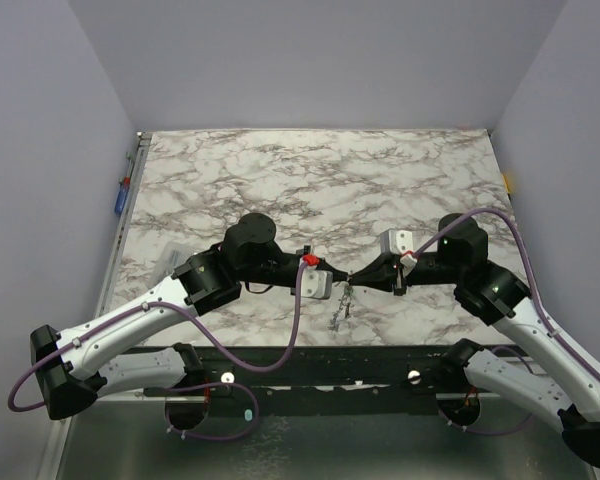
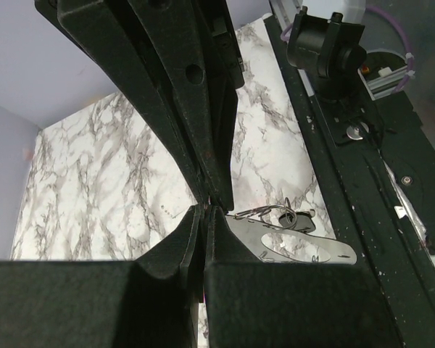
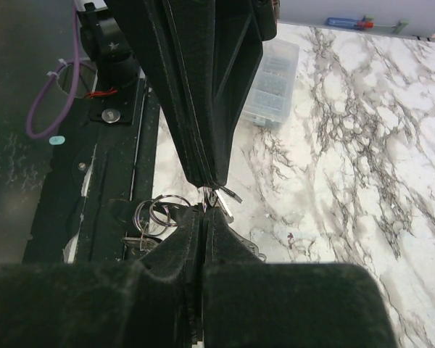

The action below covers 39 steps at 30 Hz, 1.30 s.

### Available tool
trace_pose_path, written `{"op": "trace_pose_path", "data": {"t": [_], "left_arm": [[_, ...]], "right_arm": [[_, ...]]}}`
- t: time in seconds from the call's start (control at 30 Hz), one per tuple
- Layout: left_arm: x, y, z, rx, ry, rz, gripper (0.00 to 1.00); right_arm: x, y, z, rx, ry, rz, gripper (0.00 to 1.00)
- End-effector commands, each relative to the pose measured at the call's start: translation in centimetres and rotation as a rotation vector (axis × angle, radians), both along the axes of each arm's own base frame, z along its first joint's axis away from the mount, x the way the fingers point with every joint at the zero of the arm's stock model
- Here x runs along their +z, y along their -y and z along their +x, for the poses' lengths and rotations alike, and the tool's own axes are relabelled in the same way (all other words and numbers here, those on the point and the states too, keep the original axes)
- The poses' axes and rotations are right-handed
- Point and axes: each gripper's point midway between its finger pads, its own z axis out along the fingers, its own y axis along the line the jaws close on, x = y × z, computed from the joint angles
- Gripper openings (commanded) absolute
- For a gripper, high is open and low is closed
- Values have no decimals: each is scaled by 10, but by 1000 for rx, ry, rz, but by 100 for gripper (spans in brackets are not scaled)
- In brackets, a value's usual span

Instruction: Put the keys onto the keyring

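Observation:
My left gripper [image 1: 337,273] and right gripper [image 1: 358,275] meet tip to tip above the near middle of the marble table, and both are shut. In the right wrist view a small silvery key [image 3: 227,199] sticks out where the left fingers [image 3: 203,109] pinch shut against my right gripper [image 3: 205,211]. The keyring [image 3: 159,211] shows as thin wire loops just left of that gripper's tips, which look shut on it. In the left wrist view the loops [image 2: 264,213] and a flat silvery key [image 2: 297,248] lie beside my left gripper [image 2: 206,208]. A small bunch of keys [image 1: 342,306] hangs below the tips.
A clear plastic box [image 3: 275,81] lies on the table to the left, beside the left arm [image 1: 170,264]. A blue-handled tool [image 1: 123,192] lies on the table's left rail. The black base rail [image 1: 320,362] with the arm mounts runs along the near edge.

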Motion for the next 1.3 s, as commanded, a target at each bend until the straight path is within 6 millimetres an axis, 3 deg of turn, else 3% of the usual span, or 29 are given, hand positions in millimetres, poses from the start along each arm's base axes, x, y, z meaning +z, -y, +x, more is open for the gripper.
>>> {"op": "trace_pose_path", "data": {"t": [0.0, 1.27], "left_arm": [[6, 2, -8, -36, 13, -22, 0], [-5, -9, -8, 20, -13, -10, 0]], "right_arm": [[9, -1, -2, 13, 27, 31, 1], [19, 6, 2, -38, 78, 28, 1]]}}
